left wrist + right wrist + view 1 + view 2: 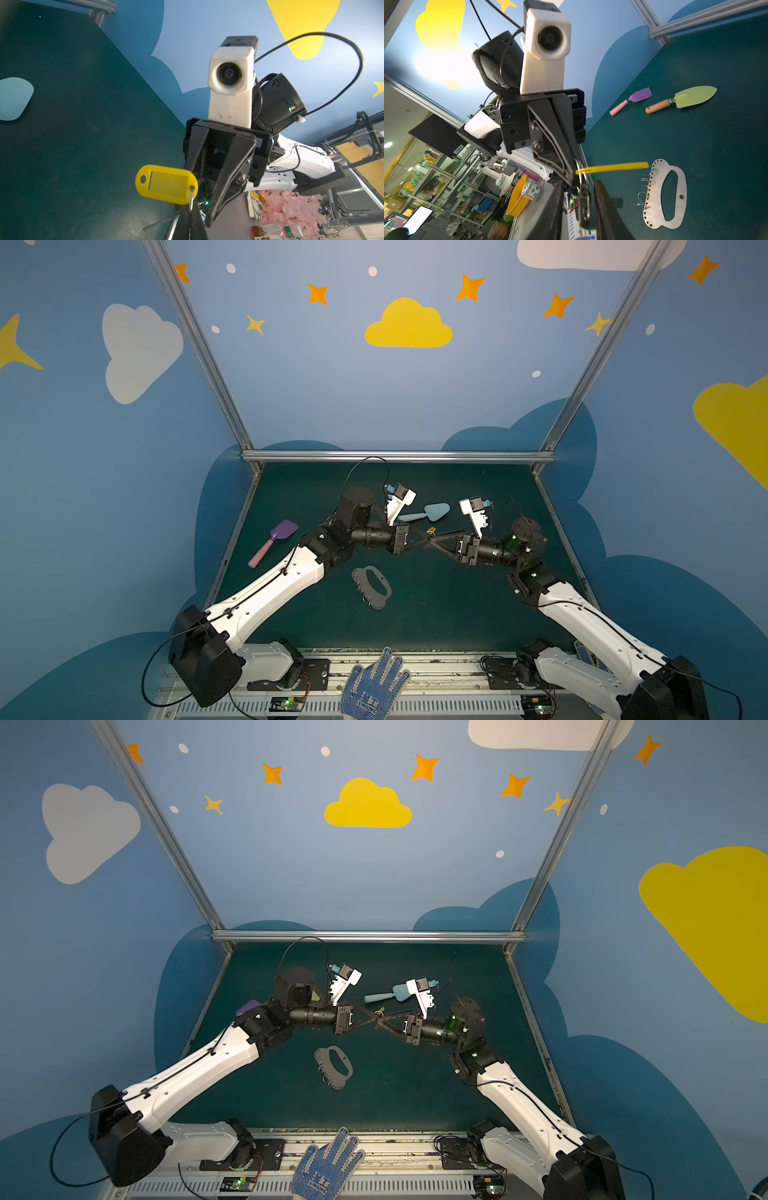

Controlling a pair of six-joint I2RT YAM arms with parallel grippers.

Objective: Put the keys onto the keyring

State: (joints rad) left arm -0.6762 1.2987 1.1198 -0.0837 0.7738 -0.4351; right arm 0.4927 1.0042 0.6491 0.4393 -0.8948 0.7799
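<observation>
Both grippers meet above the middle of the table. My left gripper (430, 536) (376, 1016) (191, 212) is shut on the small split ring of the keys. The yellow tag (166, 184) (432, 529) sticks out sideways from the ring and shows edge-on in the right wrist view (612, 166). My right gripper (429, 541) (579, 182) faces the left one. Its jaws stand apart, with the silver key (584, 204) between them and a gap beside it. The keyring (374, 601) (326, 1065) (654, 187), a flat grey plate with an oval cutout and small rings, lies on the mat nearer the front.
A blue toy shovel (432, 511) lies just behind the grippers. A purple shovel with a pink handle (274, 545) is at the left, and a green trowel with a wooden handle (683, 98) lies beside it. A blue dotted glove (376, 686) rests on the front rail.
</observation>
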